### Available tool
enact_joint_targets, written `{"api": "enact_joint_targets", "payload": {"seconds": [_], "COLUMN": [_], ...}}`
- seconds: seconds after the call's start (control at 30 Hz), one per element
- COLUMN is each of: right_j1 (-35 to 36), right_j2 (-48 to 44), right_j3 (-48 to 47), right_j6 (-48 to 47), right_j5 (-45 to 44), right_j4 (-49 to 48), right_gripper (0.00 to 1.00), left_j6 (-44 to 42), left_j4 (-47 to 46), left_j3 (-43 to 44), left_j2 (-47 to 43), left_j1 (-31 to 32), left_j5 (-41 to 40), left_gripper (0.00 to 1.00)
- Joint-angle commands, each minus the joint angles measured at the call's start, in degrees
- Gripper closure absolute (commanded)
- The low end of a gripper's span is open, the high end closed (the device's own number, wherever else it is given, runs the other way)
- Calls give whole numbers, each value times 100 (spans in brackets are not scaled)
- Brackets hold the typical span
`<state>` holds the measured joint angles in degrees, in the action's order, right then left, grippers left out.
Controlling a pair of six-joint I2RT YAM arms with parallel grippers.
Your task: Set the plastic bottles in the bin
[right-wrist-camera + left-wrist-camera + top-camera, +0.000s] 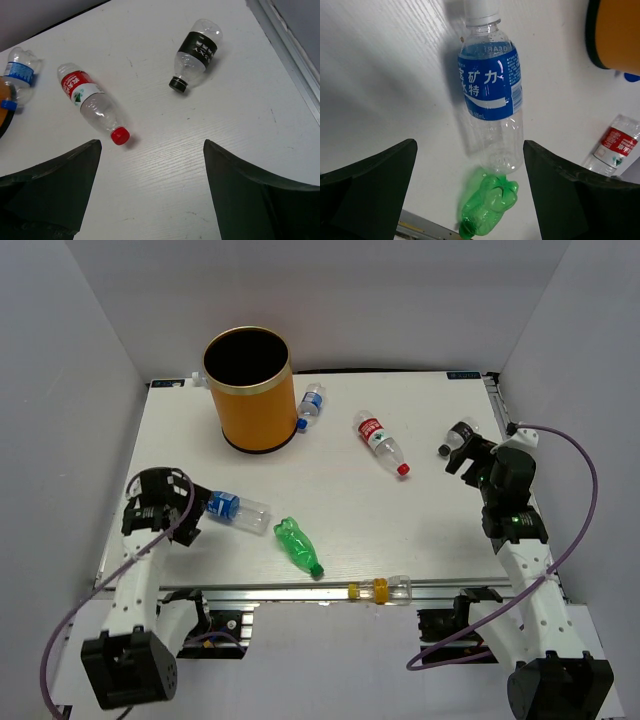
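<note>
A white, faintly wood-grained worktop (pixel 400 530) sits enclosed by plain pale walls (pixel 60 390), with a silver metal rail (pixel 260 589) along its near edge.

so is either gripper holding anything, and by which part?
Nothing held: left gripper open, the blue-label bottle lying on the worktop below its fingers; right gripper open, nothing between its fingers.

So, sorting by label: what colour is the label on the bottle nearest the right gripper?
Black label, white lettering; best in the right wrist view.
</note>
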<state>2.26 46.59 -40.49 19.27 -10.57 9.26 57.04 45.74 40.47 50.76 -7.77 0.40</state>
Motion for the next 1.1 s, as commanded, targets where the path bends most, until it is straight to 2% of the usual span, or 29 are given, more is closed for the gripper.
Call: {"api": "enact_joint_targets", "payload": {"seconds": [0.0, 0.03, 0.2, 0.4, 0.5, 0.53, 0.6, 0.63, 0.73, 0.8, 0.9, 0.97, 1.0, 1.03, 1.07], "right_j1": [-15, -15, -15, -15, -15, -15, -15, -15, -15, -15, -15, -24, -15, -15, -15], "right_j2": [-10, 17, 166, 245, 254, 254, 219, 202, 193, 219, 210, 175, 166, 166, 184], "right_j3": [-3, -3, -29, -47, -38, -38, -55, -55, -126, -196, -135, -65, -21, 119, 164], "right_j6": [-265, -309, -354, -230, -204, -204, -213, -230, -266, -292, -493, -660, -809, -906, -1003], "right_j5": [555, 599, 609, 389, 380, 371, 249, 213, 20, 11, 238, 756, 967, 1534, 1862], "right_j4": [-451, -442, -328, -223, -223, -205, -179, -179, -12, 32, -108, -257, -475, -634, -801], "right_gripper": [11, 11, 11, 11, 10, 11, 11, 11, 11, 11, 11, 11, 11, 11, 11], "left_j6": [1, 35, 150, 211, 264, 264, 255, 255, 194, 80, -269, -560, -605, -606, -710], "left_j4": [-1075, -1119, -1567, -2314, -2543, -2561, -2552, -2465, -2176, -1938, -1647, -1786, -1935, -2485, -2899], "left_j3": [4, 48, 58, 110, 207, 233, 330, 365, 662, 935, 1752, 2209, 2516, 2588, 2624], "left_j2": [573, 958, 1760, 2719, 3027, 3088, 3203, 3203, 2879, 2363, 1651, 1385, 1271, 1130, 1111], "left_j1": [-5, 3, 48, 91, 170, 171, 171, 171, 171, 179, 179, 171, 179, 171, 171], "left_j5": [723, 715, 364, 618, 514, 487, 513, 539, 514, 321, 39, -145, -120, -85, -50], "left_gripper": [2, 2, 2, 4, 12, 25, 34, 48, 69, 75, 79, 79, 79, 79, 75]}}
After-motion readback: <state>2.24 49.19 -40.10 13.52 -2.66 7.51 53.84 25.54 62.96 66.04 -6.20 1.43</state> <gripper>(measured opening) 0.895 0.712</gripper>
